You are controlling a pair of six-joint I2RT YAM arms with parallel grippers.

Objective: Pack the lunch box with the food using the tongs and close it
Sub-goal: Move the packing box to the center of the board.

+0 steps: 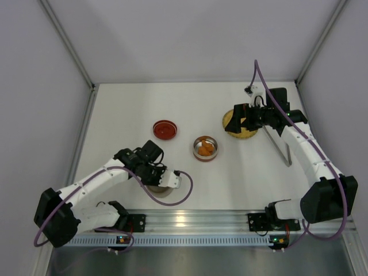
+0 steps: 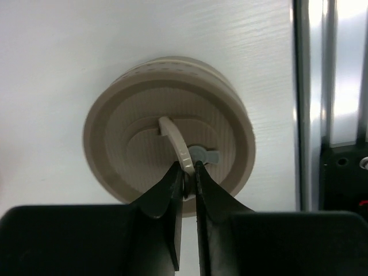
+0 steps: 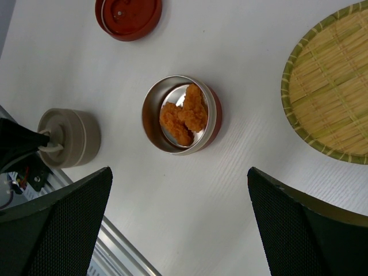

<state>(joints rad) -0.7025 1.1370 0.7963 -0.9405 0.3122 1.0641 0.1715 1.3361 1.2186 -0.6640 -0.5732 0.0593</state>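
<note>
a robotics lab test cell is shown. a white surface (image 1: 230, 178) is boxed in on three sides by plain white panels (image 1: 195, 34) held in aluminium posts (image 1: 66, 40). two white-and-black robot arms, the left arm (image 1: 95, 178) and the right arm (image 1: 305, 146), are bolted to a slotted aluminium rail (image 1: 195, 221) at the near edge, and purple cables (image 1: 255, 72) are run along them. a few props are laid out, among them a tin (image 3: 150, 123) of orange food (image 3: 184, 115).
</note>
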